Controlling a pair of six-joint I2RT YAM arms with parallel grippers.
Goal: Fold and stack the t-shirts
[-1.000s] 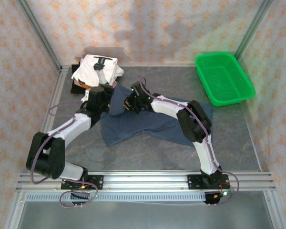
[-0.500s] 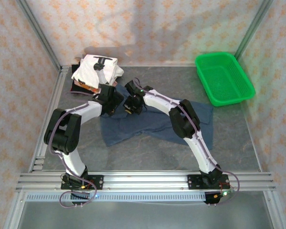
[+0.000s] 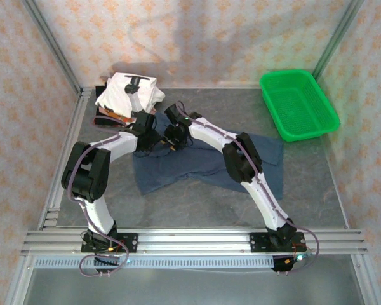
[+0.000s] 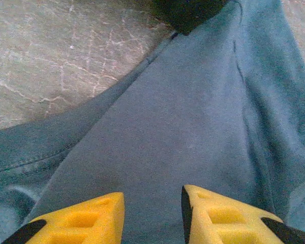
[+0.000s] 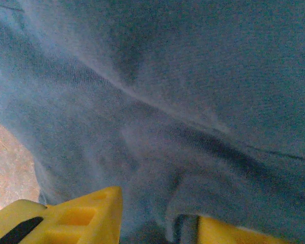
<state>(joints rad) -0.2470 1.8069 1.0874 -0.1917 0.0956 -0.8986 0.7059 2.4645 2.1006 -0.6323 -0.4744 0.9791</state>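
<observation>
Top external: both my arms reach far forward over the table [image 3: 178, 206], elbows raised, forearms converging on the far left part of the navy-blue t-shirt [image 3: 203, 166]. My left gripper [image 3: 152, 142] and right gripper [image 3: 173, 137] point down at its upper left corner, just beside each other. The shirt lies spread and wrinkled mid-table. The stack of folded t-shirts [image 3: 124, 101], a white one with black print on top, sits in the far left corner just beyond it. Far right, well apart, is the green mesh basket [image 3: 298, 105].

Left wrist: my yellow fingers [image 4: 86, 218] stand apart with a narrow gap, flat blue cloth beneath and bare table beyond the hem.

Right wrist: fingers parted, a raised fold of cloth in the gap; can't tell if the pads touch it.

The wrist views give the jaw spacing; from above, the wrists hide it.
</observation>
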